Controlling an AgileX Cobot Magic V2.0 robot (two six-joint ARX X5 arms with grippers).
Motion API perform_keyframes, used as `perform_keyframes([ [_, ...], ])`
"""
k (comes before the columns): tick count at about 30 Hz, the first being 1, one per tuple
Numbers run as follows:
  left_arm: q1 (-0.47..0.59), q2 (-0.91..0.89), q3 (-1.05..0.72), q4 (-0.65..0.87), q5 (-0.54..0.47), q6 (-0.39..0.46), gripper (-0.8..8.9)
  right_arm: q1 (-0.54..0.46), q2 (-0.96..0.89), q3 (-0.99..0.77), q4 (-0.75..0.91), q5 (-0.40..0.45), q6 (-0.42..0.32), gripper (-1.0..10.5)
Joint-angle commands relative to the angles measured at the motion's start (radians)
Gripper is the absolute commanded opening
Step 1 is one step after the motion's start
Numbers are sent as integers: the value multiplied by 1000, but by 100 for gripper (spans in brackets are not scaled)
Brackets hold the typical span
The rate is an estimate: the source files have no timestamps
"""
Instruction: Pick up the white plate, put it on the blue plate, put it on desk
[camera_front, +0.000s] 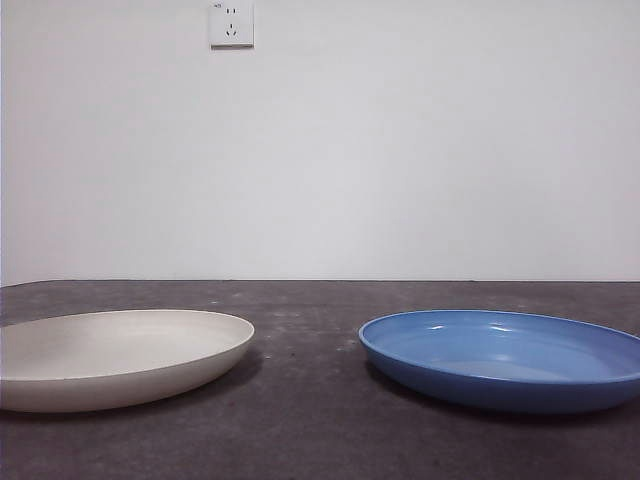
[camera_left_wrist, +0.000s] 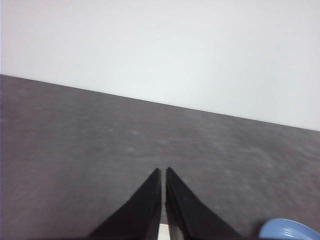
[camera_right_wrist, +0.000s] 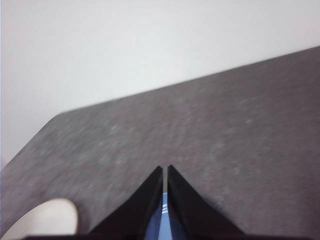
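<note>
Matte cream round white plate (camera_front: 120, 355) and glossy blue plate (camera_front: 505, 358) sit apart; my left gripper (camera_left_wrist: 163, 172) and right gripper (camera_right_wrist: 165, 170) are pressed together, so the shallow rim may slip when pinched.

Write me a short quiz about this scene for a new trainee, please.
1. True or false: the white plate lies on top of the blue plate.
2. What hangs on the wall? A) a clock B) a socket C) a shelf
3. Fill in: both plates rest on the ___.

Key:
1. False; they lie apart, side by side.
2. B.
3. Desk. The left gripper and right gripper are shut, holding nothing.
</note>
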Motion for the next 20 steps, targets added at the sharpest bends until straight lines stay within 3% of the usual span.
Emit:
perform_keyframes([
  [1,-8,61,93,-28,50,17,16,24,60,85,-26,-23,-57,11],
  [12,-88,185,295,-181,256,39,16,180,238,309,-164,-200,-139,11],
  [20,-156,184,309,-280,374,92,18,204,294,364,-304,-304,-203,11],
])
